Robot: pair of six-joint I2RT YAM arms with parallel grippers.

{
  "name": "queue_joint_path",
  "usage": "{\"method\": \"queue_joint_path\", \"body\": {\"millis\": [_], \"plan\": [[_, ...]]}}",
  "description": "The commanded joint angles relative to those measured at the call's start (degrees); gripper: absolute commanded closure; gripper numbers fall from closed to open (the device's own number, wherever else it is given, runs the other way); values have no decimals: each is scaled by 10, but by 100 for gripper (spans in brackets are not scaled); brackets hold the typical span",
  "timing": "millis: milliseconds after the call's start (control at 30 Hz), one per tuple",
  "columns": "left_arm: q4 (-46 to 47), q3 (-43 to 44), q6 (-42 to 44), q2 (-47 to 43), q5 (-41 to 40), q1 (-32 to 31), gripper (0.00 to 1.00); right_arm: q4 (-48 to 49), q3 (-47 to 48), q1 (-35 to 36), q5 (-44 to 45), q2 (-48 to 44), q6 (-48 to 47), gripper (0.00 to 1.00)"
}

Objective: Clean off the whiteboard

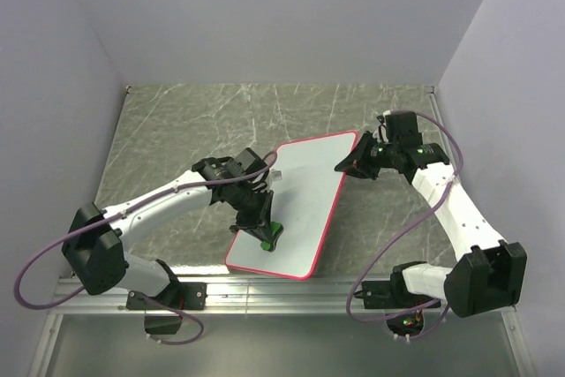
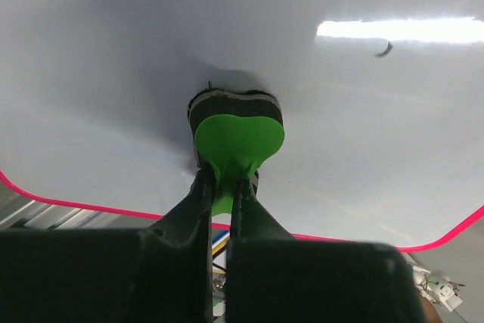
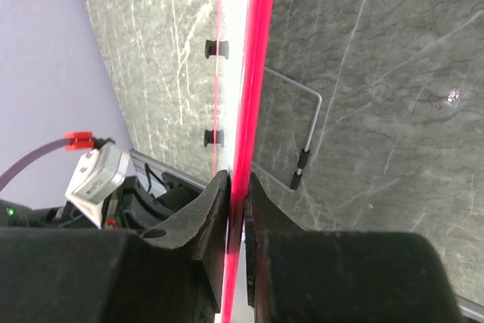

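Evidently we split the work: our right tool (image 1: 353,168) is pinched tight on the red rim of the whiteboard (image 1: 305,200), holding it up above the counter (image 1: 177,130), while our left tool (image 2: 223,187) squeezes the green eraser (image 2: 238,138) flat against its near end for wiping.

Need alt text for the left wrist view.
The left gripper, shut on a green eraser, holds it against the whiteboard. A small dark mark sits at upper right, beside a glare strip.
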Motion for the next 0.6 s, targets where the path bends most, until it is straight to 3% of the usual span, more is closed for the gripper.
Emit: {"method": "queue_joint_path", "body": {"millis": [0, 300, 400, 567], "plan": [[56, 11, 4, 16, 2, -3, 100, -13, -9, 8, 15, -21, -56, 100], [81, 16, 22, 88, -35, 6, 100, -14, -17, 9, 19, -34, -50, 100], [78, 16, 27, 104, -73, 36, 100, -15, -21, 9, 19, -36, -49, 100], [33, 46, 39, 94, -138, 156, 100, -17, -21, 9, 21, -39, -49, 100]]}}
